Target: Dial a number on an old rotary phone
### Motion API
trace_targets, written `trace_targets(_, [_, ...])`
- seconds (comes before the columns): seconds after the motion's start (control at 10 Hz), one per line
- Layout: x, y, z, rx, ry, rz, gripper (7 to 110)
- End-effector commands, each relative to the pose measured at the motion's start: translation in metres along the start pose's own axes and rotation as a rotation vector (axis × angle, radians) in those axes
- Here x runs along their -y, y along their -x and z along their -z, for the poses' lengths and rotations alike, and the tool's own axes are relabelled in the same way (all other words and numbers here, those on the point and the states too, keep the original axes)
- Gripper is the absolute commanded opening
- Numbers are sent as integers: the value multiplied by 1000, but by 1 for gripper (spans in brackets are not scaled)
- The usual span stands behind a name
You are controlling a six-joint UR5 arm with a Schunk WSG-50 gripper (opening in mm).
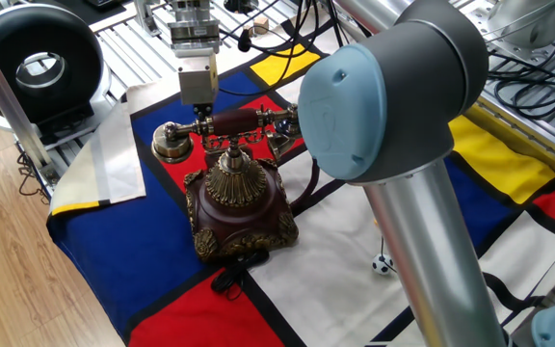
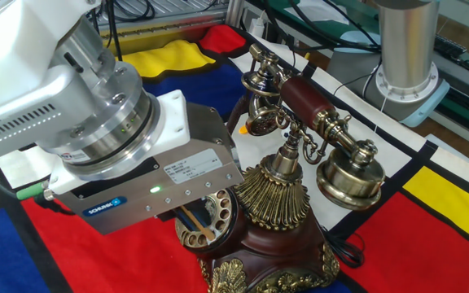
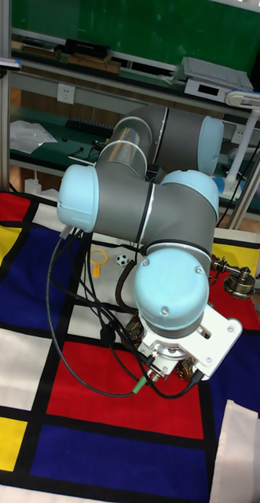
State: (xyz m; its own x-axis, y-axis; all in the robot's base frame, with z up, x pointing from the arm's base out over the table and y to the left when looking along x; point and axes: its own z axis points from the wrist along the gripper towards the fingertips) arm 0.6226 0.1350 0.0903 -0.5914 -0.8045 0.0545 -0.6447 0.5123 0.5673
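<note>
The old rotary phone (image 1: 240, 204) stands on the colour-block cloth, a maroon base with brass trim. Its handset (image 1: 231, 122) lies across the brass cradle. In the other fixed view the phone (image 2: 277, 236) shows its dial (image 2: 218, 208) on the side facing my gripper (image 2: 187, 216). The gripper's silver body hangs low over the dial and hides most of the fingers. A thin wooden stick (image 2: 195, 223) runs from under it down onto the dial face. In one fixed view the gripper (image 1: 198, 89) sits behind the handset. The tall fixed view shows the gripper (image 3: 179, 364) from above.
A big black ring-shaped device (image 1: 35, 60) stands at the back left. A white cloth (image 1: 114, 159) lies left of the phone. A small black-and-white ball (image 1: 382, 265) rests on the white patch. My arm's grey elbow (image 1: 385, 89) fills the foreground. The arm's base (image 2: 406, 61) stands behind the phone.
</note>
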Motion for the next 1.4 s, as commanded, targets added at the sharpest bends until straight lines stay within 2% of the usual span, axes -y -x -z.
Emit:
trace_targets(0.0, [0,4,0,12,4,-2,7])
trace_targets(0.8, [-1,-4,1,2,9,3,7])
trace_targets(1.3, [-1,-4,-7,7,8,0,7])
